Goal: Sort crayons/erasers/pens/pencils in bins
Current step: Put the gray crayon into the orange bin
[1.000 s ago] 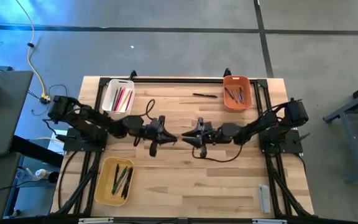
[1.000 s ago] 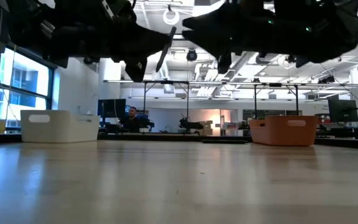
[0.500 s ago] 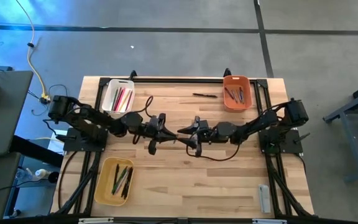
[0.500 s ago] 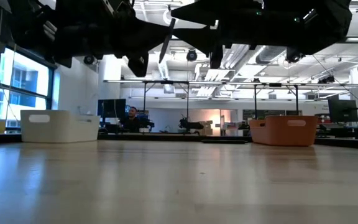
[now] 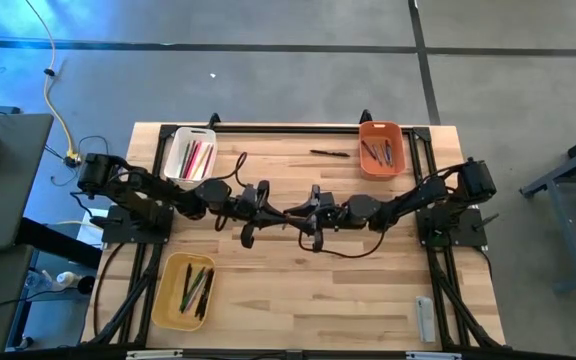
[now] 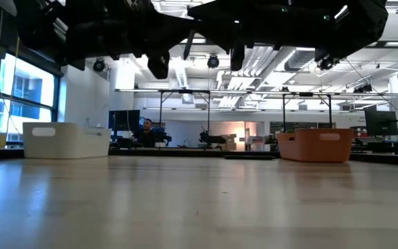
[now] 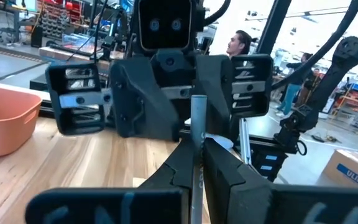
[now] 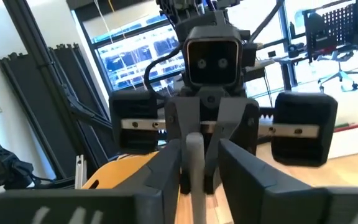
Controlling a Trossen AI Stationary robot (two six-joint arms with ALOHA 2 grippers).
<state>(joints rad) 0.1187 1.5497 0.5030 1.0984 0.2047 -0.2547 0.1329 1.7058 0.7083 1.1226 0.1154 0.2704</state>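
Both arms meet above the table's middle, raised well off the wood. My left gripper (image 5: 273, 212) (image 7: 197, 158) is shut on a thin grey stick (image 7: 197, 118), which points toward the right arm. My right gripper (image 5: 299, 214) (image 8: 199, 152) is open. Its fingers stand on either side of the stick's free end (image 8: 194, 155), with a gap on each side. Sorted sticks lie in the white bin (image 5: 190, 155), the orange bin (image 5: 381, 148) and the yellow bin (image 5: 186, 290). One black stick (image 5: 330, 153) lies flat on the table near the orange bin. My left gripper pinches the grey stick between its two fingers (image 7: 225, 168), holding the part nearest its palm (image 7: 197, 171). The fingers come level from the table's left and lie along the stick, which juts out ahead of them. The stick is lifted clear of the table.
A grey flat bar (image 5: 424, 320) lies near the table's near right corner. Black frame rails run along the far edge and both sides. The wood (image 5: 308, 290) between the yellow bin and the bar is bare. People and equipment show in the room beyond.
My right gripper has moved toward the table's left, up to my left gripper, and its open fingers now stand around the stick's free end. My left gripper has kept its hold on the stick and risen slightly.
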